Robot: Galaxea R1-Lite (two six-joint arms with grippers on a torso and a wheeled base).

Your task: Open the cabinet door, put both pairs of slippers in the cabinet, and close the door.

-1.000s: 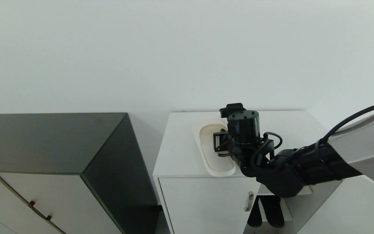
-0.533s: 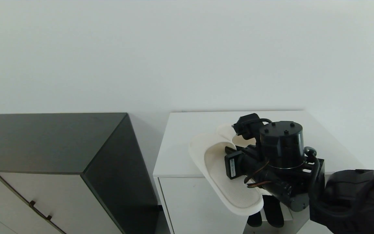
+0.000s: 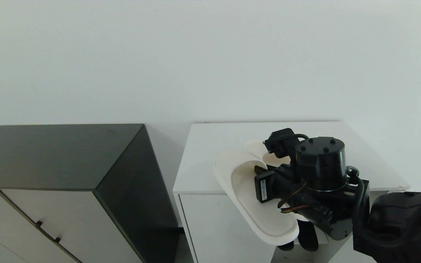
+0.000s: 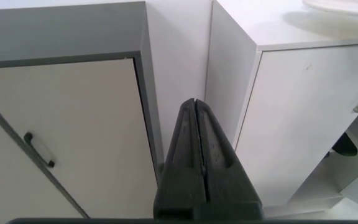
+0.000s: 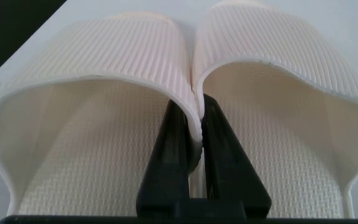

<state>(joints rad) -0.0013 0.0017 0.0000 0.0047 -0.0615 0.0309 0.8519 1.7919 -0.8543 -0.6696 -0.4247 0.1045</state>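
Observation:
A pair of cream slippers [image 3: 254, 190] hangs tilted over the front edge of the white cabinet [image 3: 214, 160], heels down. My right gripper [image 5: 194, 134] is shut on the slippers' [image 5: 135, 74] two inner strap edges, pinched together. Inside the cabinet, a pair of black slippers [image 3: 307, 237] stands on a shelf behind the open right door. My left gripper [image 4: 196, 115] is shut with nothing in it, low in front of the gap between the white cabinet [image 4: 291, 112] and the grey one.
A dark-topped cabinet [image 3: 60, 160] with pale doors and black handles stands at the left, close to the white one. The white cabinet's left door [image 3: 225, 226] is closed. A bare wall lies behind.
My right gripper lifted the cream slippers off the cabinet top and drew them forward over the front edge. In the last half second they sank slightly.

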